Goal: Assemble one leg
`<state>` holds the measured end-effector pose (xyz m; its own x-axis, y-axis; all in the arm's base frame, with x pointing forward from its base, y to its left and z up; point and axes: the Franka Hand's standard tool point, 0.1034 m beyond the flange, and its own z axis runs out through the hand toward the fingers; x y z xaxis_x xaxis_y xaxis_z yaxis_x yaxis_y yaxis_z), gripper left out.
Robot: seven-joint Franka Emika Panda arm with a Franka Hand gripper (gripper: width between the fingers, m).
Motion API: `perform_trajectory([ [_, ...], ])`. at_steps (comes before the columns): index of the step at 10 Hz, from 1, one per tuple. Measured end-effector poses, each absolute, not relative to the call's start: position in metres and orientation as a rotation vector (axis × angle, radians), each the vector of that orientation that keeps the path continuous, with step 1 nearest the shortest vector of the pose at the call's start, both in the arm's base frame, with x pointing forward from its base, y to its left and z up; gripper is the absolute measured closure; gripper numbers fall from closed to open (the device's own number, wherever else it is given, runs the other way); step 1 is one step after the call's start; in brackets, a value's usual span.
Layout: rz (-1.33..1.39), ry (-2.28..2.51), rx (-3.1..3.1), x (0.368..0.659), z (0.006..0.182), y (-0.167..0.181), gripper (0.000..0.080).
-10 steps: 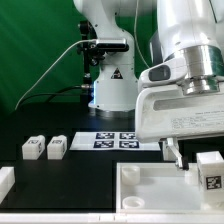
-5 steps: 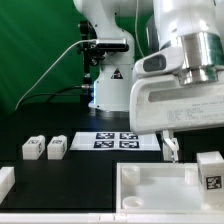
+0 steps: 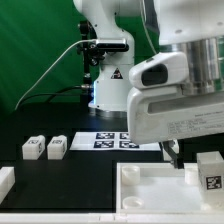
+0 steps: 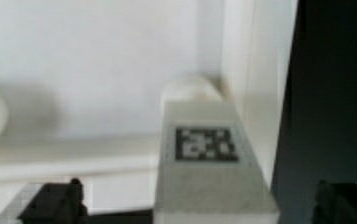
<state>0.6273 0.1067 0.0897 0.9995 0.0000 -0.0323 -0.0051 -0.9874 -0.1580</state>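
Note:
One leg [image 4: 205,145], a small white block with a black-and-white tag, stands upright at a corner of the white tray-shaped panel [image 3: 150,186]. In the exterior view this leg [image 3: 210,171] is at the right edge. My gripper [image 4: 200,204] is open, with its dark fingertips [image 4: 54,200] on either side of the leg and a gap on each side. In the exterior view the gripper [image 3: 186,152] hangs just above the panel, and only one finger [image 3: 169,151] shows clearly. Two more legs [image 3: 33,148] [image 3: 56,147] lie on the black table at the exterior view's left.
The marker board [image 3: 118,140] lies flat behind the panel, in front of the arm's base [image 3: 108,90]. Another white part [image 3: 5,182] pokes in at the exterior view's left edge. A green curtain backs the scene.
The gripper has shifted a little toward the exterior view's left. The leg on the panel and the two legs at the left have not moved.

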Motion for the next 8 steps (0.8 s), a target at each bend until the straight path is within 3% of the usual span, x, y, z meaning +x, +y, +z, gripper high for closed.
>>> perform_trajectory([
  [3,0.136,0.067,-2.976,0.6281,0.0801,0.109,0.0151],
  [5,0.137,0.067,-2.976,0.6278,0.0795,0.1089,0.0385],
  [6,0.138,0.067,-2.976,0.6277,0.0793,0.1089,0.0385],
  [7,0.14,0.088,-2.976,0.6277,0.0793,0.1089,0.0509],
  [8,0.144,0.14,-2.976,0.6277,0.0793,0.109,0.0509],
])
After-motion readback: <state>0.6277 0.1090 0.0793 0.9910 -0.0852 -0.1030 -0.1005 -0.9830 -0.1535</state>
